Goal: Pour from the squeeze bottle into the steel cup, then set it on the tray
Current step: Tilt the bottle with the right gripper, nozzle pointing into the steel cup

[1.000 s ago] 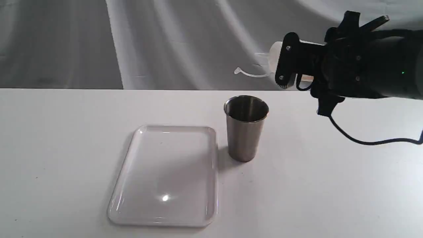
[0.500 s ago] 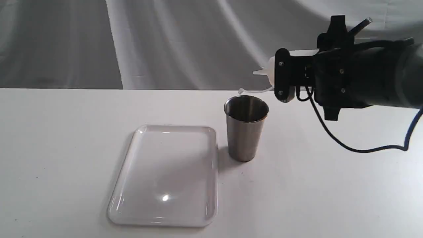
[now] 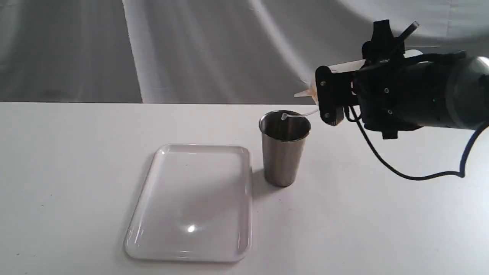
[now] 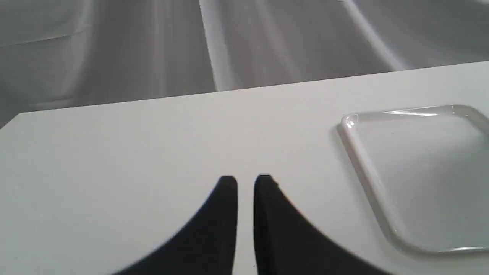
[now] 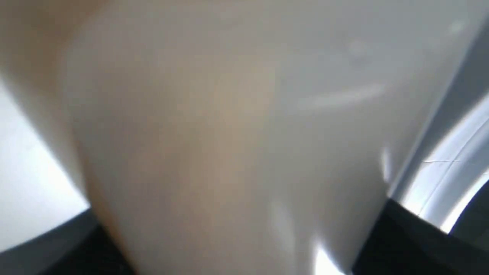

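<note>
Exterior view: R gripper [image 3: 324, 93] is clamped on the squeeze bottle [image 3: 308, 92], which is held in the air, above and to the right of the steel cup [image 3: 283, 156]. The bottle is tipped to about level, w/ a slight downward lean. Its cone nozzle points left, toward the space over the cup's rim. Most of the body is hidden behind the black gripper; only the nozzle end and a strip of whitish body show. The thin cap strap [image 3: 301, 114] hangs below the nozzle, its tip just over the cup's open mouth. Can't tell if it touches the rim.

The cup stands upright on the white surface [image 3: 382, 221], just beside the far right corner of the tray [image 3: 202, 146]. The tray lies flat w/ nothing in it.

R wrist view: the bottle [image 5: 229, 145] fills nearly the whole frame, blurred, pale w/ a tan tint on one side.

L wrist view: L gripper [image 4: 245, 179] hangs over bare surface, fingers drawn nearly together w/ only a thin slit between, holding nothing. A corner of the tray [image 4: 366, 168] shows near it.
</note>
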Controlling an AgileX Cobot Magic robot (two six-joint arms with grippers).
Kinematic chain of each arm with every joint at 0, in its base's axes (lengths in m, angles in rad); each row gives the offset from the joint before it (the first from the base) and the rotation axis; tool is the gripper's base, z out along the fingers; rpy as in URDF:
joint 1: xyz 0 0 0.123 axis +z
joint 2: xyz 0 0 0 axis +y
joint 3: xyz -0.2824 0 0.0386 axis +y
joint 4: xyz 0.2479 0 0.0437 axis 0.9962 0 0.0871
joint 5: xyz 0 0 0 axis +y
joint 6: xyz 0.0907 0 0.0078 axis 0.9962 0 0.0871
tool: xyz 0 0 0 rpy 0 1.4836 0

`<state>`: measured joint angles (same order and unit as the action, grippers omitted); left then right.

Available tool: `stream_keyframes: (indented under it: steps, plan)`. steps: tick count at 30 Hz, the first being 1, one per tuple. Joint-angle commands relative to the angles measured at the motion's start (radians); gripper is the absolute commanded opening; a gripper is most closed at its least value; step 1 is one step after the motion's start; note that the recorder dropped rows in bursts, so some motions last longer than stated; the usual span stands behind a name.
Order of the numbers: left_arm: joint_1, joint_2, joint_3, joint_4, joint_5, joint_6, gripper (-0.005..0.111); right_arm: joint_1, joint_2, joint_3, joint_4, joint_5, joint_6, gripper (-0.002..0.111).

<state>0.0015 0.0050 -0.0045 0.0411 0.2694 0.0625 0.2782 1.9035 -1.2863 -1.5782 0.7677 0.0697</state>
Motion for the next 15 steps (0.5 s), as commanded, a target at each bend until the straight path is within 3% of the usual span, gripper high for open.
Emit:
stream_keyframes:
  steps: [1,15]
  plan:
    - [-0.001,-0.005,0.004,0.002,-0.007,-0.002,0.008,0.001,-0.013,-0.007,-0.038,0.022,0.001,0.016]
    - [-0.001,-0.005,0.004,0.002,-0.007,-0.002,0.008,0.001,-0.013,-0.007,-0.117,0.048,-0.028,0.016]
